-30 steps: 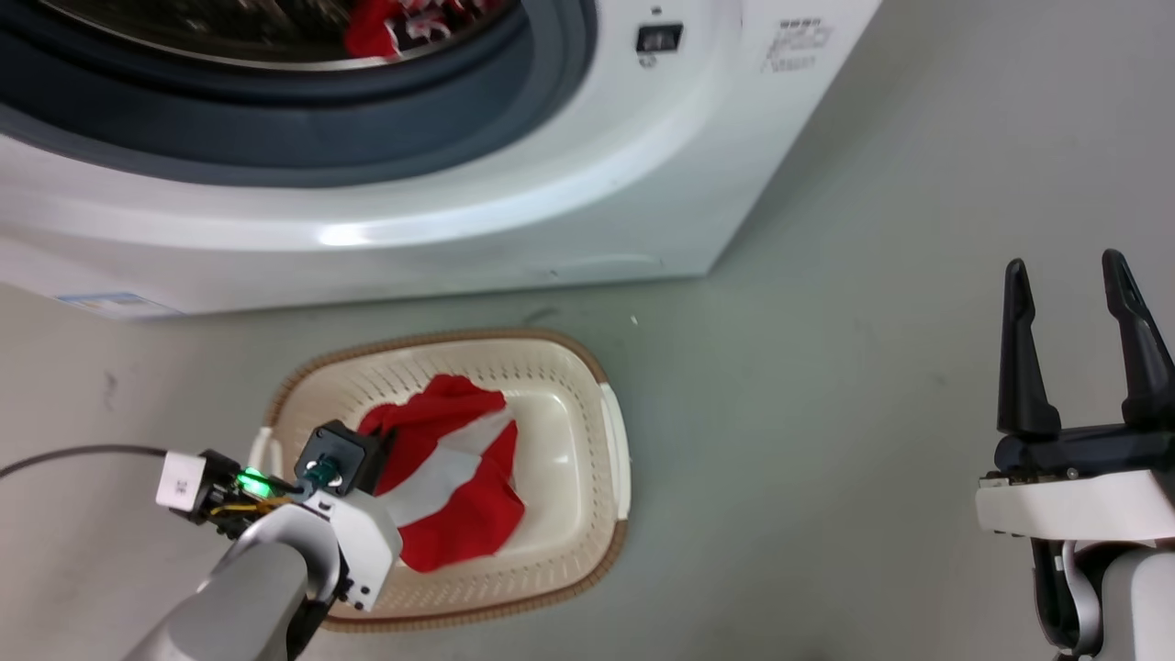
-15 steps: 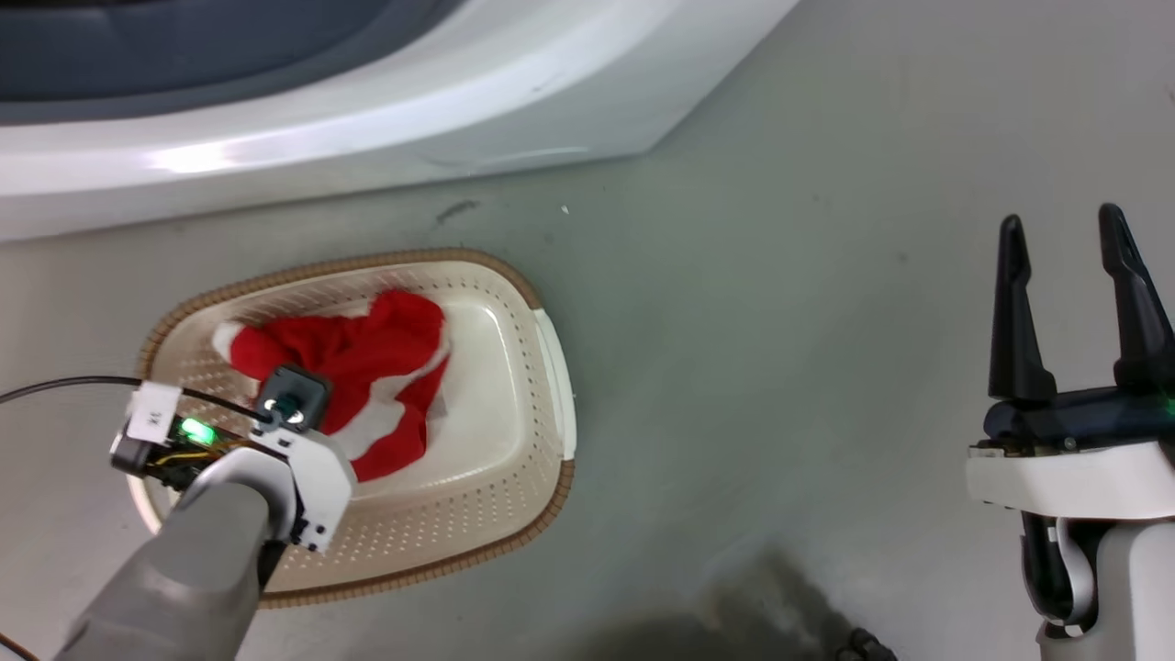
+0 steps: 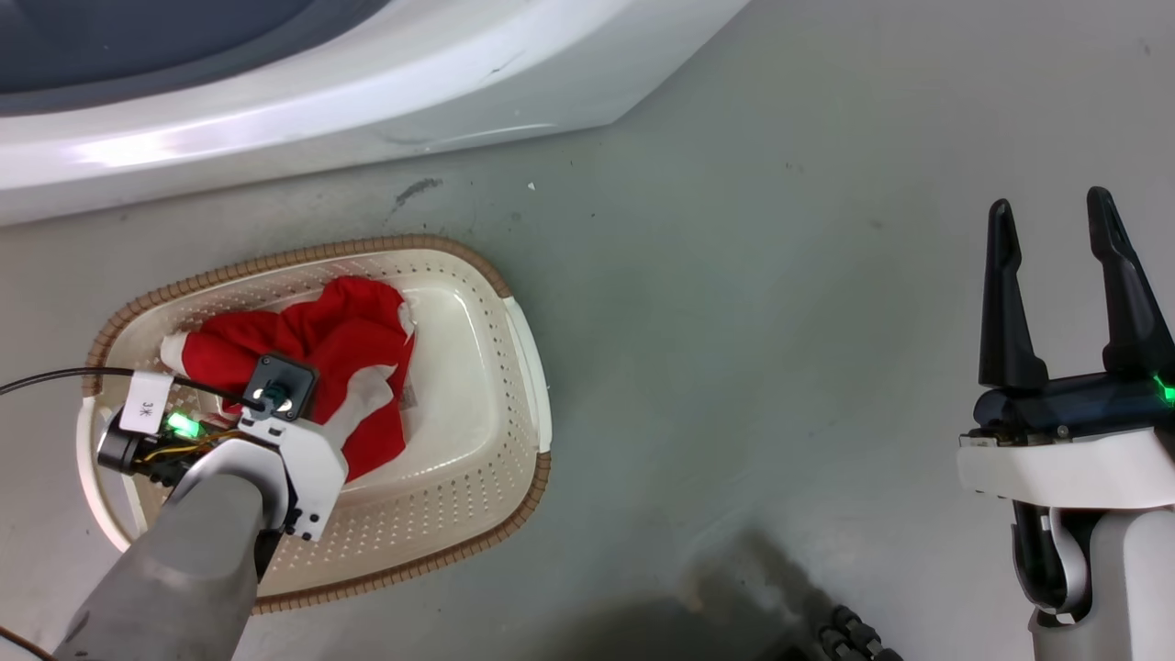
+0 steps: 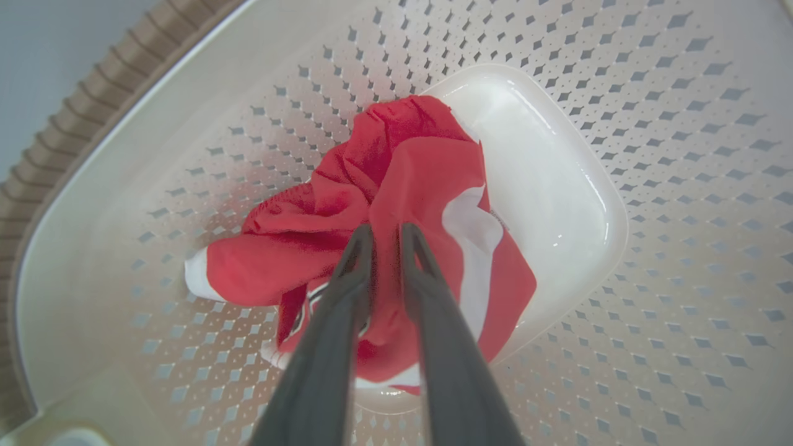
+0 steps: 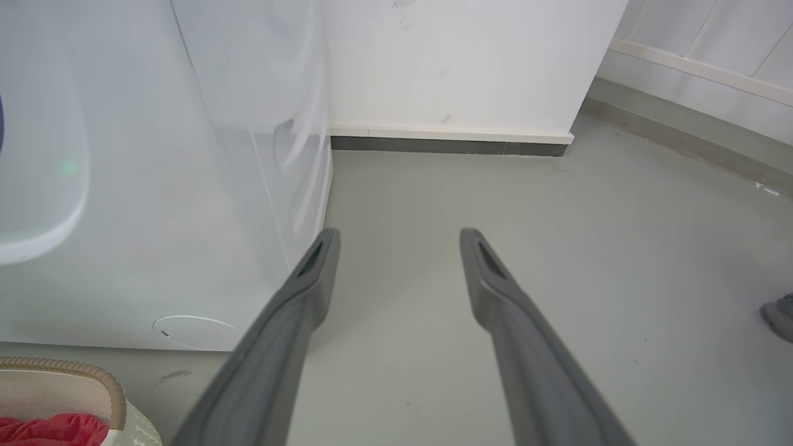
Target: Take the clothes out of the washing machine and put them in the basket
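One red garment (image 4: 403, 186) bunched in the cream basket (image 4: 681, 186), left fingers (image 4: 337, 322) pinching its fabric, right fingers (image 5: 310, 279) spread above floor (image 5: 557, 217).

The grey floor (image 3: 734, 321) carries a dark scuff (image 3: 415, 191) at 10 o'clock in the head view. In the right wrist view, a white wall (image 5: 464, 62) with dark skirting (image 5: 446, 146) stands at 12 o'clock, and a grey shoe (image 5: 779, 314) at 3 o'clock.

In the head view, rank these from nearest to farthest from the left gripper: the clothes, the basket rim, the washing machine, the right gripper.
1. the clothes, directly under the left gripper, in the basket.
2. the basket rim, ringing it.
3. the washing machine, ahead at the view's top.
4. the right gripper, far right.
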You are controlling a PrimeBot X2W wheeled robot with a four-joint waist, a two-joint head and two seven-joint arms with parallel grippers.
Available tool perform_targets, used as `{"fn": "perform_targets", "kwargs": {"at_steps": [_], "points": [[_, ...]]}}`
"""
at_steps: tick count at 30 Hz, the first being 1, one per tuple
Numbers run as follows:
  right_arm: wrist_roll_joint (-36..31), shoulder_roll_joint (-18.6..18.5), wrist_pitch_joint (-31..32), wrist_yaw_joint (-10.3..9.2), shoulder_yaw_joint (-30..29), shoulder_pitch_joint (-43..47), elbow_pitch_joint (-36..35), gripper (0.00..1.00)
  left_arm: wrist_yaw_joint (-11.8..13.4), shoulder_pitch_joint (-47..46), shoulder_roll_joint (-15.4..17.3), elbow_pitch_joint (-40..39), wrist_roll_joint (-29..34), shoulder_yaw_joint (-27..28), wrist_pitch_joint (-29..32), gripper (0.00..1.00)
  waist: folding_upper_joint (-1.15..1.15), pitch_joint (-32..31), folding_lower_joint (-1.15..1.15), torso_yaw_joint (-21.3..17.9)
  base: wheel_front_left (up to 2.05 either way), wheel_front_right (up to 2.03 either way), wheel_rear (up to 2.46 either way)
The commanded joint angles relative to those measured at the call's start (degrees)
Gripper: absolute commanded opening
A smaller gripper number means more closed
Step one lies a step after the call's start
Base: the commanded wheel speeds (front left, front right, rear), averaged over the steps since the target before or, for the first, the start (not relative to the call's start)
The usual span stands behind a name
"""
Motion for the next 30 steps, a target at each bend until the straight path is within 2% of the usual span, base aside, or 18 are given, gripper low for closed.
{"fn": "perform_targets", "kwargs": {"at_steps": [1, 5, 9, 16, 20, 24, 30], "points": [[0.13, 0.09, -0.14, -0.08, 0.14, -1.29, 0.23, 1.00, 0.75, 0.87, 0.23, -0.85, 0.51, 0.31, -0.14, 1.00, 0.00, -0.92, -0.01, 0.07, 0.00, 0.00, 0.00], [-0.22, 0.09, -0.14, -0.08, -0.13, -0.96, 0.79, 1.00, 1.66, 2.79, 0.25, -3.88, 0.67, 1.69, -0.15, 1.00, 0.00, -3.80, -0.01, 0.75, 0.00, 0.00, 0.00], [-1.05, 0.09, -0.14, -0.08, -0.68, 0.12, 1.74, 1.00, 3.87, 7.23, 0.91, -9.63, 0.34, 5.67, -0.14, 1.00, 0.00, -7.82, -0.01, 2.07, 0.00, 0.00, 0.00], [-2.49, 0.08, -0.14, -0.08, -2.47, 2.22, 3.19, 1.00, 4.70, 15.07, 0.49, -20.90, 1.67, 14.25, -0.14, 1.00, 0.00, -16.06, -0.01, 5.11, 0.00, 0.00, 0.00], [-3.19, 0.05, -0.14, -0.08, -3.20, 3.25, 3.98, 1.00, 4.37, 19.93, 0.22, -28.88, 4.25, 20.21, -0.14, 1.00, 0.00, -19.99, -0.01, 6.63, 0.00, 0.00, 0.00], [-3.09, 0.10, -0.14, -0.07, -3.92, 4.11, 4.36, 1.00, 3.86, 22.95, -0.46, -34.63, 6.91, 23.71, -0.14, 1.00, 0.00, -22.37, -0.01, 7.72, 0.00, 0.00, 0.00], [-3.46, 0.08, -0.14, -0.08, -3.23, 5.55, 5.06, 1.00, 1.78, 28.60, -2.76, -44.81, 10.94, 30.35, -0.15, 1.00, 0.00, -26.03, -0.01, 8.80, 0.00, 0.00, 0.00]]}}
